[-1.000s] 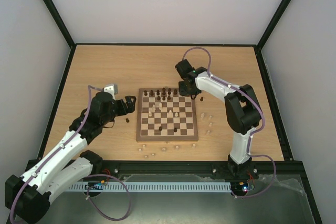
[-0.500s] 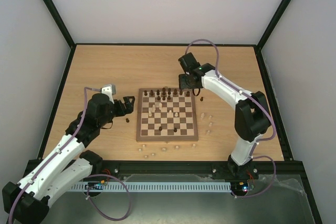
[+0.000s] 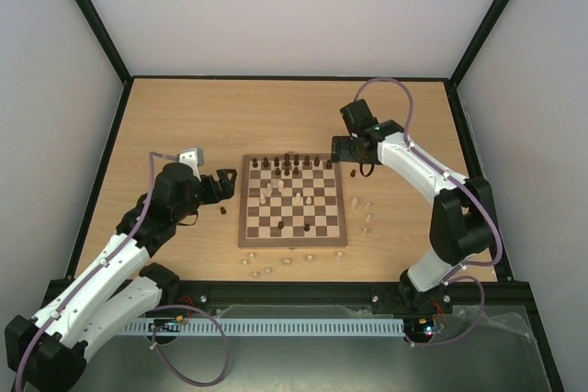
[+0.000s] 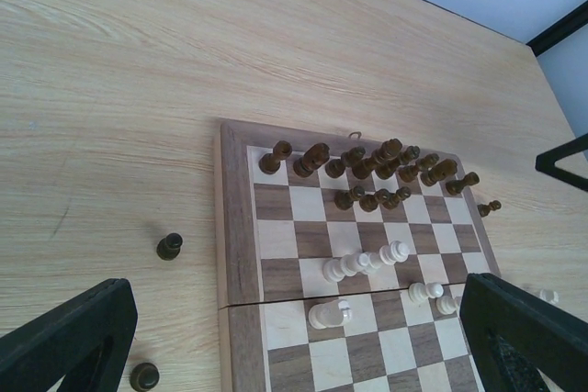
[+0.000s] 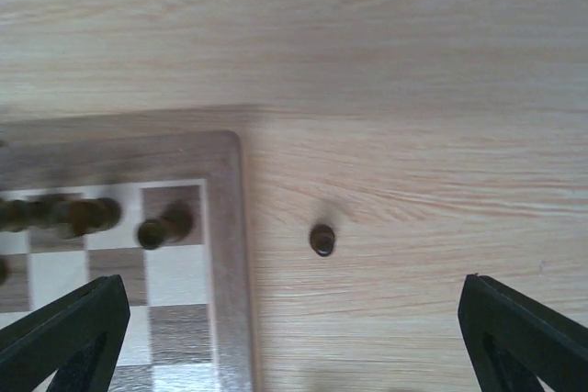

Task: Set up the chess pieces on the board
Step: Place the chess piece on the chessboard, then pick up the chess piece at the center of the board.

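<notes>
On the left, the left fingers (image 4: 69, 337) are spread wide and hold nothing, hanging above the surface (image 3: 184, 117) just off the left edge of the board (image 3: 276, 243). Two loose dark pieces (image 4: 169, 246) sit on the surface beneath them, near that edge. On the board, dark pieces (image 4: 367, 164) crowd the far two rows, while pale pieces (image 4: 363, 262) sit bunched on middle squares, not yet in their home rows. More loose pale pieces (image 3: 266, 270) are scattered off the near edge and off the right side. At the far right corner the right fingers (image 5: 524, 332) are also spread and empty, with a lone dark piece (image 5: 322, 240) on the surface between them, just beside the border. That piece is small, so a closing that lands off-centre would likely tip it and send it rolling. Setting it into the packed far rows could also knock neighbours over, since there looks to be little room for open fingers there
</notes>
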`<state>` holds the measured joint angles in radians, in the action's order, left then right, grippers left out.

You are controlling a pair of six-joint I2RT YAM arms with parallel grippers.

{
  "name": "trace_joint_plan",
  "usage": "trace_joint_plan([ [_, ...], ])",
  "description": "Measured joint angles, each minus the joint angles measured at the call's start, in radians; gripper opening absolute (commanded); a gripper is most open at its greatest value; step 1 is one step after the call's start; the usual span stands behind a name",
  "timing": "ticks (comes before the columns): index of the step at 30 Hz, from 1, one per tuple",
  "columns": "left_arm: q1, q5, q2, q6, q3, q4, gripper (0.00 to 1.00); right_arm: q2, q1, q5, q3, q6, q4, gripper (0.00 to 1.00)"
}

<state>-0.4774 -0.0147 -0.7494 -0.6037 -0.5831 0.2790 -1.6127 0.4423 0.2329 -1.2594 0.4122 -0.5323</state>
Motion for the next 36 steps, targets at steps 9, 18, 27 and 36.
trace_joint_plan([
  [9,0.0,-0.01,-0.019,0.002,-0.001,0.0,0.99,-0.066,-0.023,-0.001,0.057,0.015,0.038,0.65],
  [18,0.0,-0.012,-0.021,0.008,-0.001,-0.001,0.99,-0.15,-0.051,-0.025,0.085,0.018,0.082,0.45],
  [27,0.0,-0.012,-0.029,0.01,-0.001,-0.003,0.99,-0.2,-0.078,-0.048,0.085,0.014,0.113,0.35],
  [36,0.0,-0.012,-0.029,0.01,-0.001,-0.004,0.99,-0.22,-0.084,-0.055,0.084,0.013,0.12,0.24],
])
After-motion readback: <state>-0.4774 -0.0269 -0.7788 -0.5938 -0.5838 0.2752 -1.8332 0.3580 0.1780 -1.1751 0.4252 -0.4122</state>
